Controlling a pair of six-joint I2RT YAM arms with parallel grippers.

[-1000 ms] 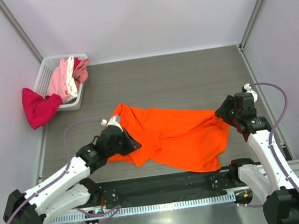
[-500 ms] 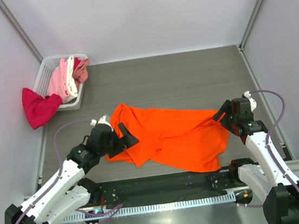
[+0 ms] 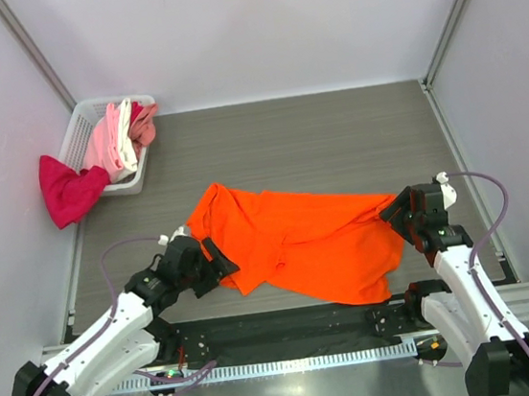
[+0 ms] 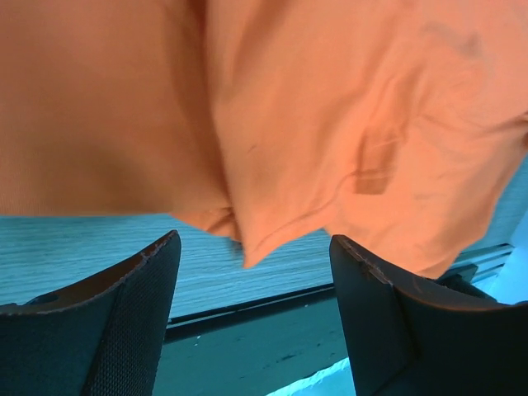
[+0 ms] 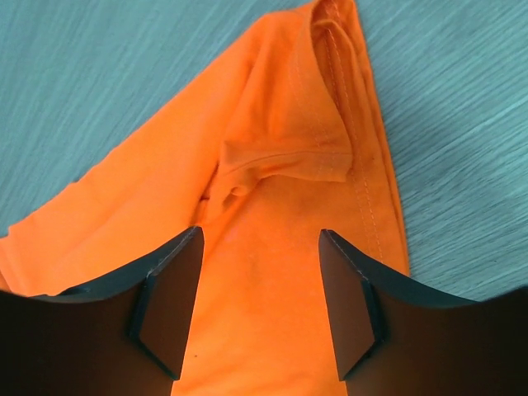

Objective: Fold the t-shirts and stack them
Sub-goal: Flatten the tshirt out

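Left jaws and right jaws both gape, gripping nothing, at opposite ends of the orange t-shirt (image 3: 299, 242).

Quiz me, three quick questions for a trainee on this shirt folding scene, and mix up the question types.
1. True or false: the orange t-shirt lies neatly folded on the table.
2. Pick one: relative to the basket, the magenta shirt is A) fully inside, B) draped over its side, C) across the table from it.
3. Fill in: both arms' jaws stand ____.
Key: 1 false; 2 B; 3 open.
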